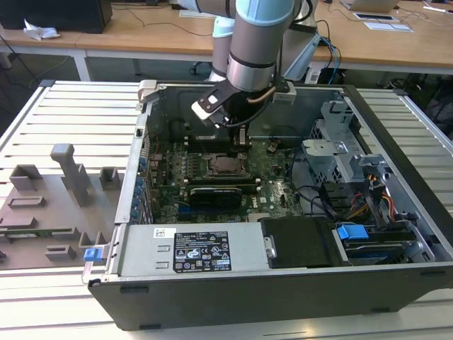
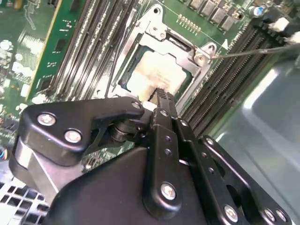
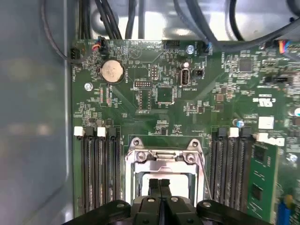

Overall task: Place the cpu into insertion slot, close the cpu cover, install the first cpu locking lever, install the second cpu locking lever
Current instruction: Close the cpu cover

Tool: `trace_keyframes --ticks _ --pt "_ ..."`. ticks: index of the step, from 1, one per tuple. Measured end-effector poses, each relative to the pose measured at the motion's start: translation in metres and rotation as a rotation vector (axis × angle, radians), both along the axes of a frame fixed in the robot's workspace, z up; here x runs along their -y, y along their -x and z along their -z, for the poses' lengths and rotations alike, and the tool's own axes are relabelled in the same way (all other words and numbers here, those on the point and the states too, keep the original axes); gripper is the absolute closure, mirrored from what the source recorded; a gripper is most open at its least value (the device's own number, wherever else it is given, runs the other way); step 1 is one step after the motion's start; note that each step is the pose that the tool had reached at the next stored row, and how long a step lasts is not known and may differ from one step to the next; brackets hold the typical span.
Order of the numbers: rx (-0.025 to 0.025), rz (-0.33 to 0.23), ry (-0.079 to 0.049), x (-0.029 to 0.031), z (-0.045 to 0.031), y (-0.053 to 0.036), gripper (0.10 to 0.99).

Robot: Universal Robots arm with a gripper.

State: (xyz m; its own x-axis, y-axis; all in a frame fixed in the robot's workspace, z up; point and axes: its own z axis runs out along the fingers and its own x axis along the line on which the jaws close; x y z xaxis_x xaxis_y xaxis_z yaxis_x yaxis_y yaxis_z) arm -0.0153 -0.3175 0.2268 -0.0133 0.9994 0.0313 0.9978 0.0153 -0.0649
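Cpu: the cpu lies flat in the insertion slot, its pale metal top facing up.
Slot position: near the middle of the motherboard, between two banks of long black memory slots, well away from the board's edges.
Cpu cover: the cpu cover lies down over the socket as a grey frame, and the chip's top shows through its window.
Locking lever: a thin metal locking lever runs along one side of the socket, just beside the frame; whether it is latched cannot be told.
Gripper: the gripper hangs straight above the chip, tip pointing down at its top.
Jaws: pressed together, with nothing seen between them.
Contact: the tip is at or just over the chip's surface; touch cannot be told.
Carrier: the board sits in the floor of an open computer case, which rests on a slatted table.
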Motion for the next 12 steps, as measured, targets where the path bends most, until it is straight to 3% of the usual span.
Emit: trace_keyframes --ticks 4,8,12 --pt "0.0000 0.000 0.000 0.0000 -0.0171 0.0000 0.980" --pt "0.0000 0.000 0.000 0.0000 -0.0419 0.0000 0.980" --pt "0.0000 0.000 0.000 0.0000 -0.0558 0.0000 0.980"
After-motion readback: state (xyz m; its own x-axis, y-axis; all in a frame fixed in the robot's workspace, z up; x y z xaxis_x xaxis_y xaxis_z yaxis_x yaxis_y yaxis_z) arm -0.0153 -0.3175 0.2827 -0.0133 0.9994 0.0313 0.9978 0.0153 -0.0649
